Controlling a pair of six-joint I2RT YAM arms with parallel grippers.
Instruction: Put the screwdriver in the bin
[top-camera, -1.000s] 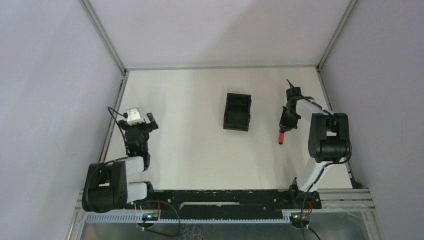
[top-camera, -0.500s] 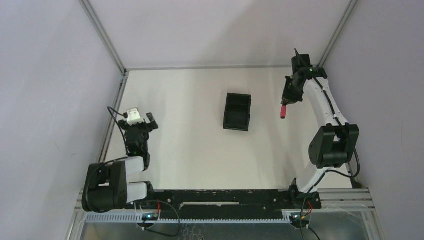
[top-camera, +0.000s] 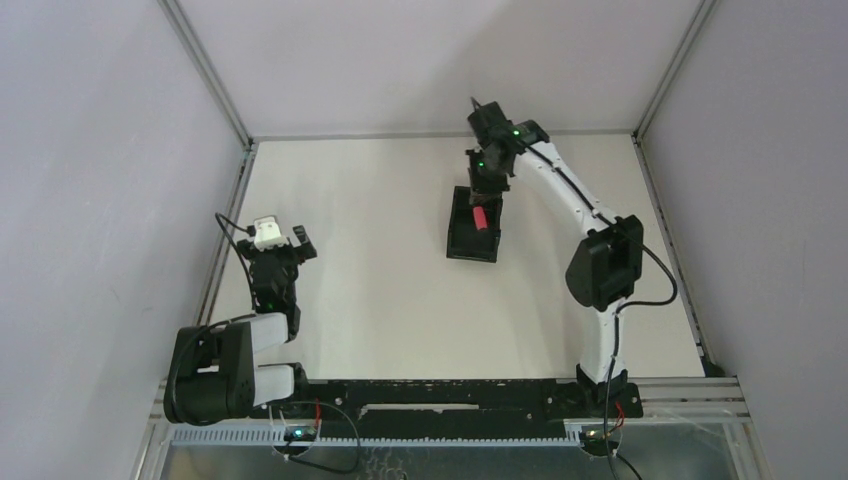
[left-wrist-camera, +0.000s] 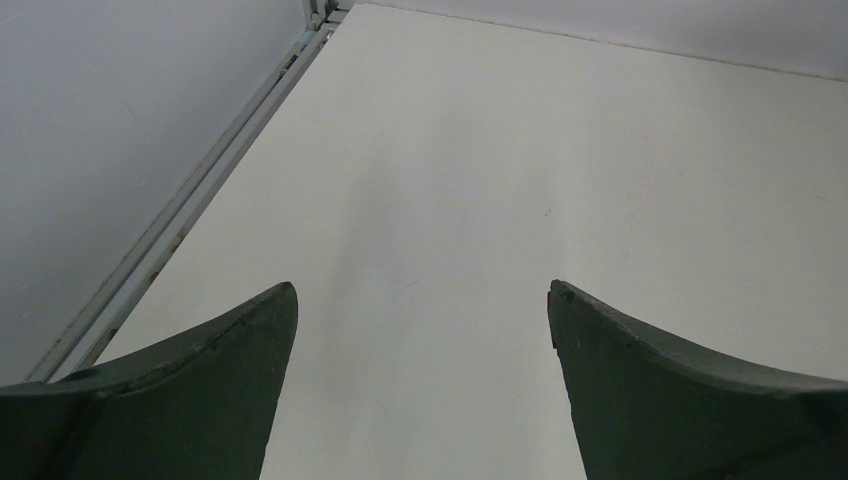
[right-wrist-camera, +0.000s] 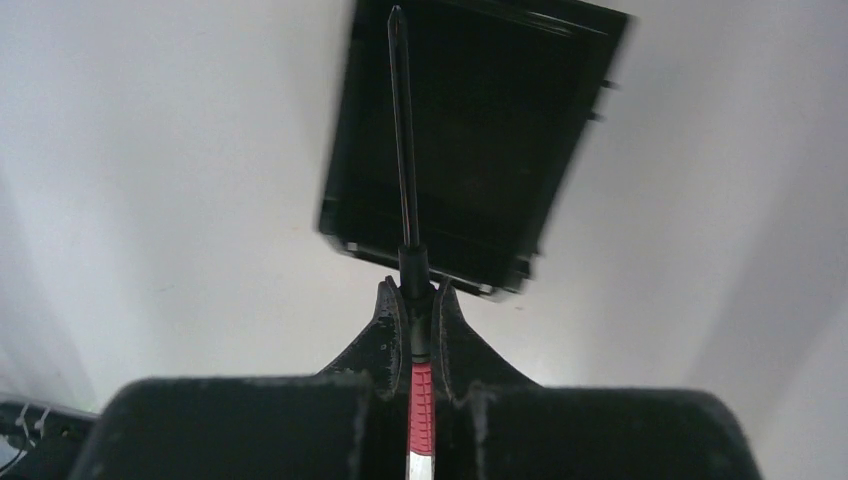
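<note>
One screwdriver (top-camera: 479, 219) over the bin (right-wrist-camera: 490, 130)
Right gripper (right-wrist-camera: 415, 300) clamps it; left gripper (left-wrist-camera: 420, 295) gapes empty, far from the bin.

R arm stretched fwd, R claw (right-wrist-camera: 415, 292) pinched tight; L arm folded, L claw (left-wrist-camera: 421, 290) spread.

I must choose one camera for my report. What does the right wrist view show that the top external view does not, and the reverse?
Only the right wrist view: the thin dark shaft of the screwdriver, reaching over the bin, and the right gripper closed where shaft meets red handle. Only the top external view: the whole right arm, the left gripper near the left edge of the table, and the walls. Both: the black bin and the red handle.
</note>
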